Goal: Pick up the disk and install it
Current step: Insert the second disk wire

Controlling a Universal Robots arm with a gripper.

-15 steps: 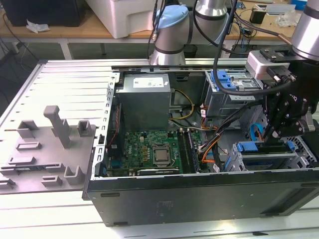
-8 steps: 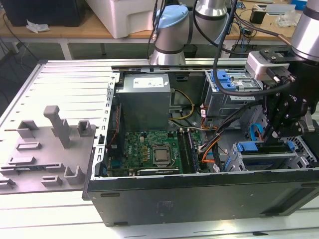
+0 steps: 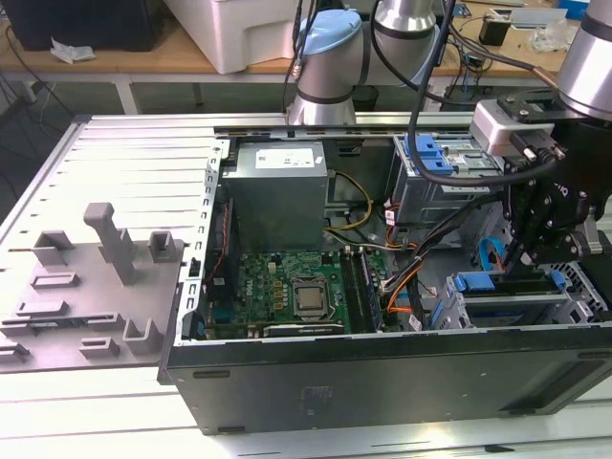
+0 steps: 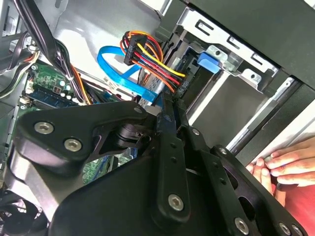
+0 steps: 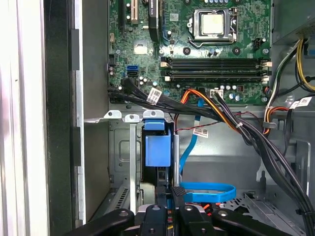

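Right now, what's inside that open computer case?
Inside the computer case: a green motherboard, grey power supply, cables, and the disk in its bay beneath the gripper. Beneath the disk is hidden.

My arm has silver-grey tube segments and rounded joint housings with pale blue caps, and black cables run down along it. Near the wrist I see a whitish block set on black hardware. The claw is matte black, made of flat linkage plates with rounded ends. Bright round screw heads pin the plates at each pivot. In the first wrist view its black links carry the same silver screws.
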